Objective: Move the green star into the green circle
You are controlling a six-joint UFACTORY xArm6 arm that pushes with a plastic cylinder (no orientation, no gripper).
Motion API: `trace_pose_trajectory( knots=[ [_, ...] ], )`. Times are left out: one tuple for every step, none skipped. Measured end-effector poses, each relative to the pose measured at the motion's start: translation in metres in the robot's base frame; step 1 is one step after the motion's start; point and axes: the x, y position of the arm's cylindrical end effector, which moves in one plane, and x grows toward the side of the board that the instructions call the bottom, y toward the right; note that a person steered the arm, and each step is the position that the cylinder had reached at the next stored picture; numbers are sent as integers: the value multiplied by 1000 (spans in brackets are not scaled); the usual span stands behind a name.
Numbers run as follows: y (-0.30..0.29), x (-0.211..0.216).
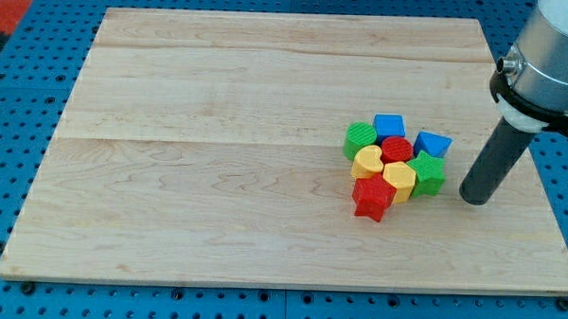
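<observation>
The green star [428,173] sits at the right edge of a tight cluster of blocks on the wooden board [218,157]. The green circle [360,139] is at the cluster's left edge. Between them lie a red block [395,149] and two yellow blocks [366,163] [399,179]. My tip [476,197] rests on the board just right of the green star, a small gap apart from it.
A blue cube [390,126] and another blue block [432,144] sit at the cluster's top. A red star [371,199] sits at its bottom. The board's right edge is close to the tip. Blue pegboard surrounds the board.
</observation>
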Motion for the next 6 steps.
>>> trace_pose_trajectory(
  knots=[
    [-1,0],
    [-13,0],
    [-26,0],
    [-38,-8],
    [-68,-24],
    [-95,-47]
  ],
)
